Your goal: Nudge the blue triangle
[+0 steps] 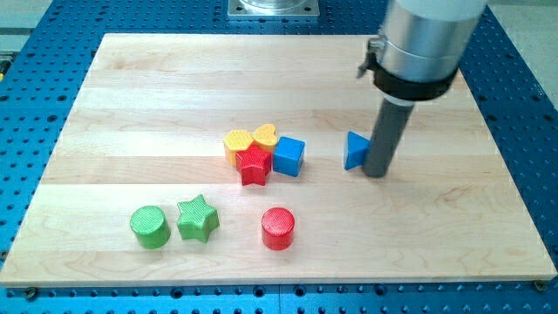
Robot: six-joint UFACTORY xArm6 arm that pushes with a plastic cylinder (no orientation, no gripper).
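Observation:
The blue triangle point(355, 150) lies on the wooden board point(174, 78), right of the middle. My tip point(376, 174) is down on the board right against the triangle's right side, touching it or nearly so. The dark rod hangs from a silver cylinder at the view's top right and hides part of the triangle's right edge.
A cluster sits left of the triangle: a blue cube point(289, 156), a red star point(254, 164), a yellow hexagon point(238, 143) and a yellow heart point(265, 135). Near the view's bottom are a green cylinder point(150, 227), a green star point(197, 218) and a red cylinder point(278, 228).

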